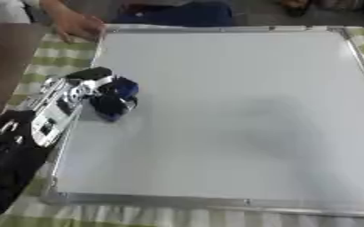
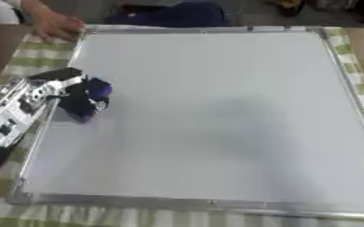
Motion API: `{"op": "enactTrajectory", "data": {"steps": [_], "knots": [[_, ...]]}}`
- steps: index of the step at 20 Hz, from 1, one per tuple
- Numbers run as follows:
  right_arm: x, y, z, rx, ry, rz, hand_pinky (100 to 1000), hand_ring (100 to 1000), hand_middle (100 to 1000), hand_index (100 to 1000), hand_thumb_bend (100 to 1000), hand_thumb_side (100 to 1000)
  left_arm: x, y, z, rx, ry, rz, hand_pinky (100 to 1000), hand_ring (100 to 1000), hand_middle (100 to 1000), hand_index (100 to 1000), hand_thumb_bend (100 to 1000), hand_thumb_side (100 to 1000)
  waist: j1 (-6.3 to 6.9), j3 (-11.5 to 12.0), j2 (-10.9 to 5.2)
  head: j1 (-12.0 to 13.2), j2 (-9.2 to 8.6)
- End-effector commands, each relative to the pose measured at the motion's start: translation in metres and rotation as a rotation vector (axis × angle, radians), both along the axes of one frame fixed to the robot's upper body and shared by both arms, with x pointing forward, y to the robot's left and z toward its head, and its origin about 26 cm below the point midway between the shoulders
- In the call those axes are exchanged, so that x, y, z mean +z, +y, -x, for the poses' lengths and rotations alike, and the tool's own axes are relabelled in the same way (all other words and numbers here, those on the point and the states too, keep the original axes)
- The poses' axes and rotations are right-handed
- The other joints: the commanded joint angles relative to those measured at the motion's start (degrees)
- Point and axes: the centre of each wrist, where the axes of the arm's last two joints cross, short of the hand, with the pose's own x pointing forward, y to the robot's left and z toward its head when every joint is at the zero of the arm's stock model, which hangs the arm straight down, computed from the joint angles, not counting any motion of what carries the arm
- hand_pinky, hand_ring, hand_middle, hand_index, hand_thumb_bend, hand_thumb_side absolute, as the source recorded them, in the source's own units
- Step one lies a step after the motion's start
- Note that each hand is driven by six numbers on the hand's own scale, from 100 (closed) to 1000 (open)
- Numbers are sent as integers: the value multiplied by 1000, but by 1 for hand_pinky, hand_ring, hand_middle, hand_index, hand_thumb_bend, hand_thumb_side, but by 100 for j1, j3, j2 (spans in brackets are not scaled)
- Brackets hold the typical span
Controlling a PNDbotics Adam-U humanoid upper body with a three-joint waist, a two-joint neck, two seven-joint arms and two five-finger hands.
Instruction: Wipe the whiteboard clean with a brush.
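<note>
Blue brush (image 1: 115,99) sits gripped in the curled fingers of the left hand (image 1: 76,95) at the whiteboard's (image 1: 231,111) near-left edge, the unwiped board stretching away to that hand's right.

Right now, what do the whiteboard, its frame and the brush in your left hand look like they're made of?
The whiteboard looks like a smooth, coated white panel with a soft sheen and no visible marks. Its frame reads as silvery metal, likely aluminium, with seams at joints. The brush in the left hand is dark blue; plastic or felt, I cannot tell. The cloth beneath looks like checked green fabric.
</note>
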Motion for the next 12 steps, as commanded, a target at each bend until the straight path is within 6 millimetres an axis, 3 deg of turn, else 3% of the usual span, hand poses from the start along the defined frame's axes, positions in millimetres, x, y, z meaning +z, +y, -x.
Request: {"op": "enactTrajectory", "data": {"steps": [1, 12], "knots": [[9, 1, 3, 5, -30, 7, 623, 525, 444, 379, 100, 806, 3, 1, -2, -2, -8, -18, 380, 504, 324, 368, 100, 541, -1, -3, -91, 7, -79], [8, 1, 3, 2, -28, 6, 624, 524, 442, 378, 100, 808, -16, 21, -14, 118, -24, -32, 377, 507, 323, 367, 100, 529, -20, -29, -74, 4, -116]]}}
